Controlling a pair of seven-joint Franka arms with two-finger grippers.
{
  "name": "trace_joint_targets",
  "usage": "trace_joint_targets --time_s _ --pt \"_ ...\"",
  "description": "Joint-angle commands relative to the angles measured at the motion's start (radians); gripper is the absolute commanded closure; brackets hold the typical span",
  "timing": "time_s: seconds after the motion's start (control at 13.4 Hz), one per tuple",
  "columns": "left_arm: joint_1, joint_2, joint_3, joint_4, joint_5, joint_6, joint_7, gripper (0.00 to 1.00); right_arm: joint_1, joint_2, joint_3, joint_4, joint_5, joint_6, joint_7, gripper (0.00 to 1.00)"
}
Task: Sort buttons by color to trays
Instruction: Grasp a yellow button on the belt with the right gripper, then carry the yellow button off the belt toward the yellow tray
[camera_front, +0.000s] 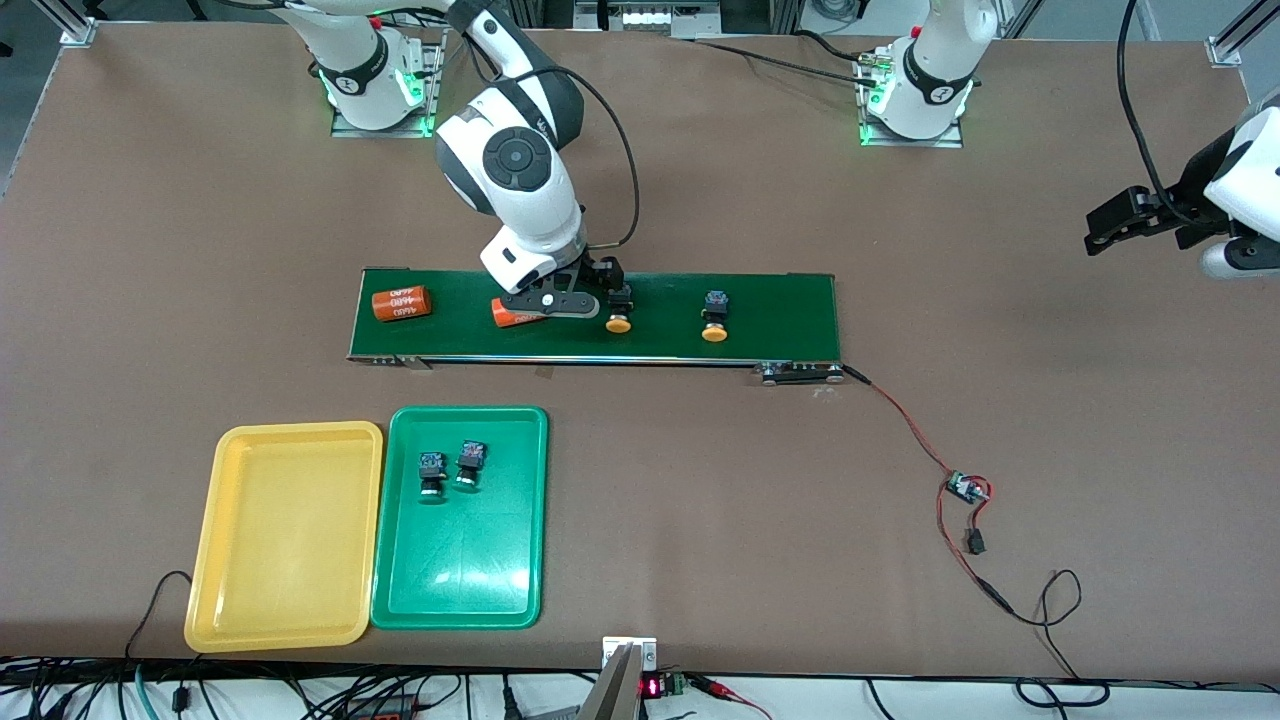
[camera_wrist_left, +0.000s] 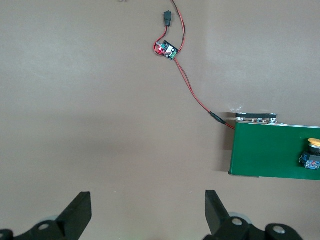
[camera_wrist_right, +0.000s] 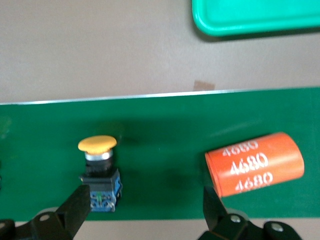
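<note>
Right wrist view: yellow button sits by one finger of my spread right pincer, not centred.

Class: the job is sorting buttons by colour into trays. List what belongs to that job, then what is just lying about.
Belongs:
- two yellow buttons on the belt
- two green buttons in the green tray
- yellow tray

Lying about:
- two orange cylinders
- conveyor belt
- small circuit board
</note>
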Motion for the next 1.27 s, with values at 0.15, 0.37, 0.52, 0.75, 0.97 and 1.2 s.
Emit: trace_joint_targets --time_s 0.15,0.37,0.52,0.75,0.97,1.2 --pt "-0.002 -0.002 -0.014 0.021 -0.011 -0.027 0.013 0.0 0.018 0.043 -0.01 0.033 -0.037 0.022 0.026 0.0" --pt "-0.002 -0.002 -0.047 0.034 -0.011 -0.027 0.011 0.0 0.031 0.073 -0.01 0.033 -0.033 0.039 0.028 0.0" --pt "0.0 0.0 -0.048 0.034 -0.011 -0.029 0.013 0.0 0.034 0.093 -0.01 0.033 -0.033 0.059 0.028 0.0" --pt "0.0 0.0 -0.054 0.034 -0.011 -0.029 0.013 0.0 0.037 0.116 -0.01 0.031 -0.037 0.086 0.028 0.0" --pt "0.001 0.001 -0.054 0.034 -0.011 -0.035 0.013 0.0 0.035 0.144 -0.01 0.03 -0.039 0.112 0.013 0.0" --pt "0.0 0.001 -0.054 0.034 -0.011 -0.038 0.013 0.0 0.032 0.144 -0.015 0.03 -0.04 0.105 -0.049 0.55"
